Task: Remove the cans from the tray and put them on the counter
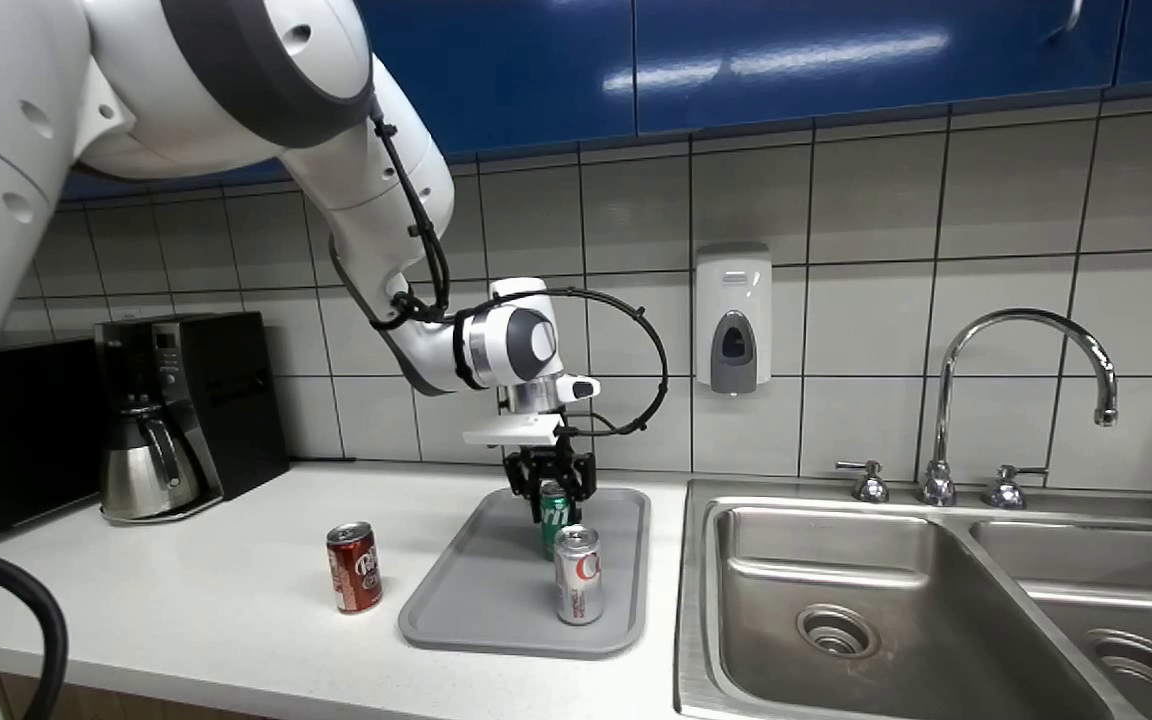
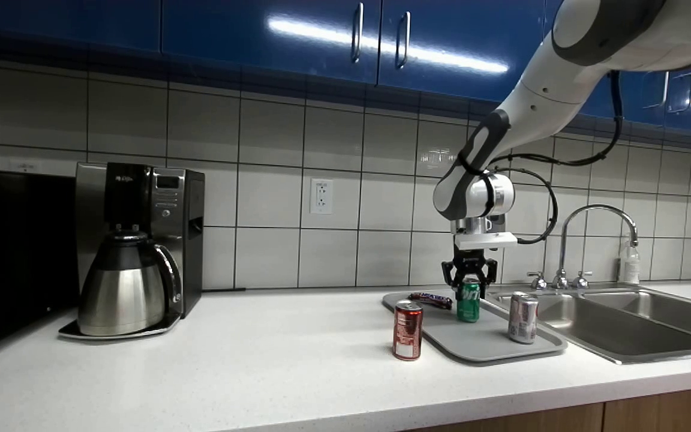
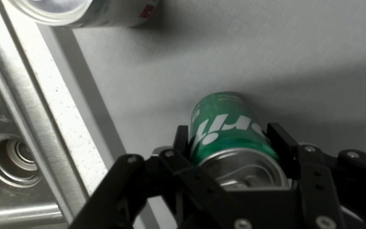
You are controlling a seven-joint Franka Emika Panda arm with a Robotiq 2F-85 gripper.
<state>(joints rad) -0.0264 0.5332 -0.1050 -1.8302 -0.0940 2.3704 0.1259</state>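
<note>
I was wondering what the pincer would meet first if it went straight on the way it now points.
The pincer points down, so probably the Sprite can between its fingers, lid first; the gray tray lies below. Exact clearance is hard to judge.

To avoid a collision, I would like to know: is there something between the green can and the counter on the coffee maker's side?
Only low things: the tray's raised rim, and a wrapped bar beside the green can. On that counter, the red can stands past the rim, nearer the front.
</note>
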